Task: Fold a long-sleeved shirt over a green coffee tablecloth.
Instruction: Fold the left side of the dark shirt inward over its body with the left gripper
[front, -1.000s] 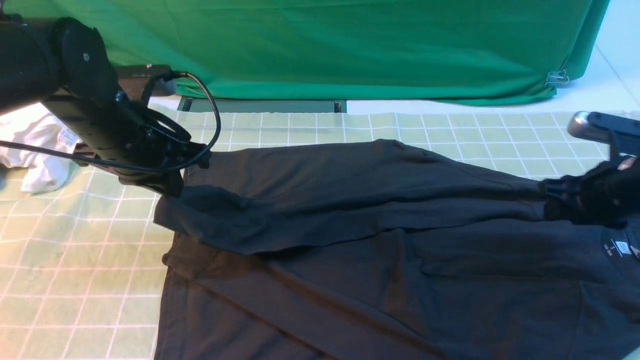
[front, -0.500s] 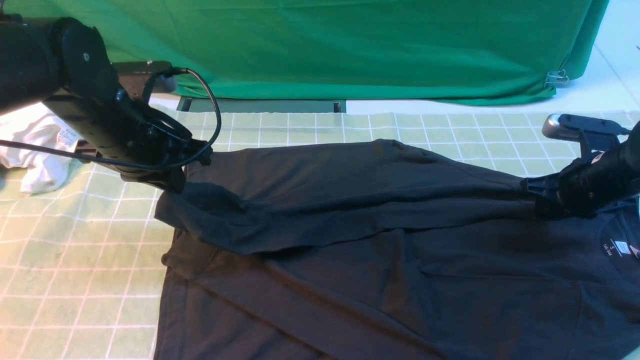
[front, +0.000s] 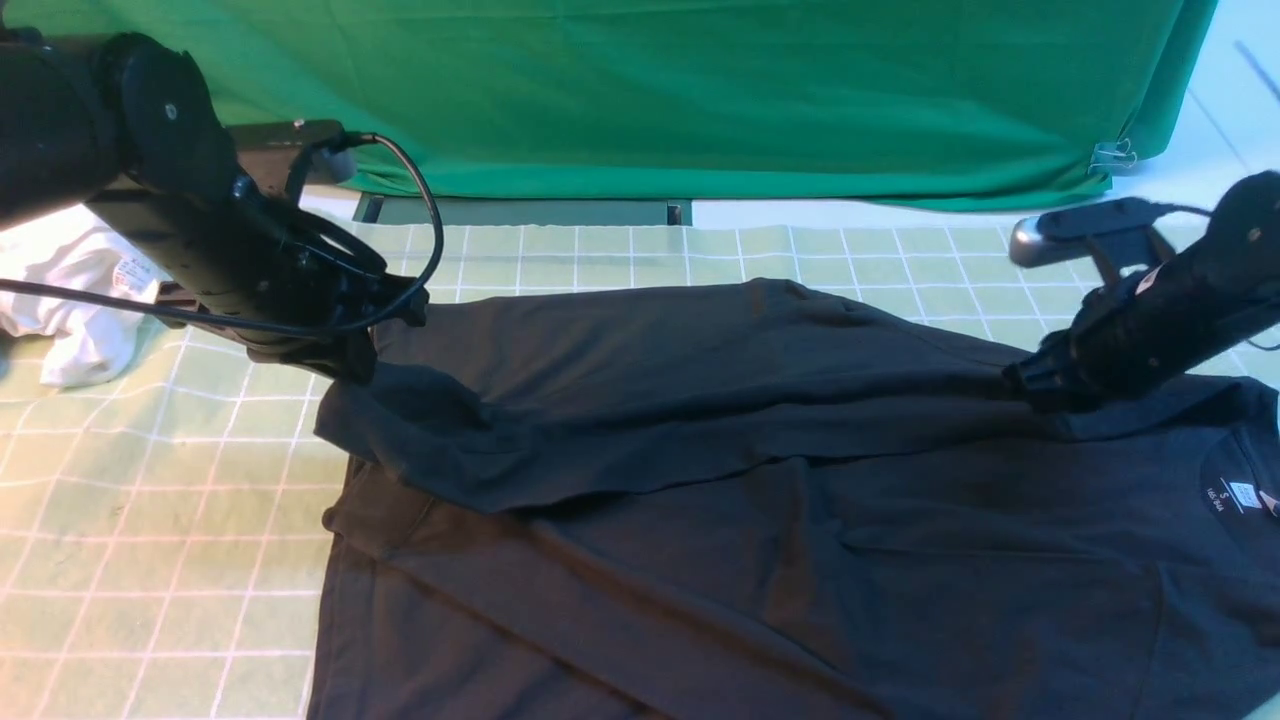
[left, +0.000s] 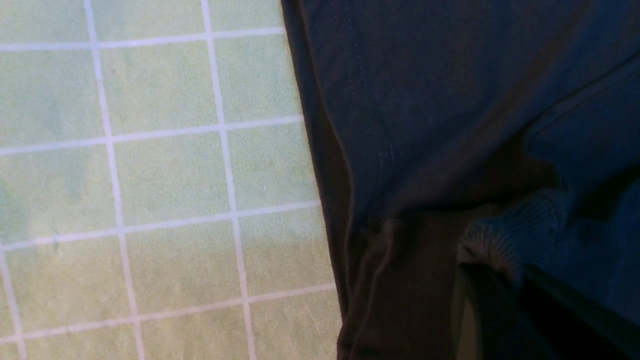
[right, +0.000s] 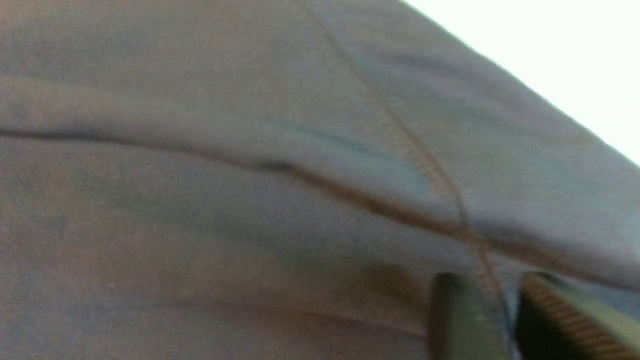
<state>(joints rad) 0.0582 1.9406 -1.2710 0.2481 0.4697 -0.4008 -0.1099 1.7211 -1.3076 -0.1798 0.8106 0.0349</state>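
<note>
On one tablecloth (front: 150, 520), seemingly one shirt (front: 700, 450)

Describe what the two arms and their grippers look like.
Both arms are matte black with rounded joint housings. The left arm carries a looping black cable and a dark camera bar. The right arm carries a silver-tipped camera bar. The fingers of the right gripper are dark, one with a ribbed pad.

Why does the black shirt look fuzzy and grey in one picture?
Right wrist view: the camera is close to the long-sleeved shirt, so it blurs and washes out grey, with one corner glaring white. Front view: sharp, but the shirt is nearly black, its folds hard to see. Left wrist view: the green coffee tablecloth grid is crisp.
</note>
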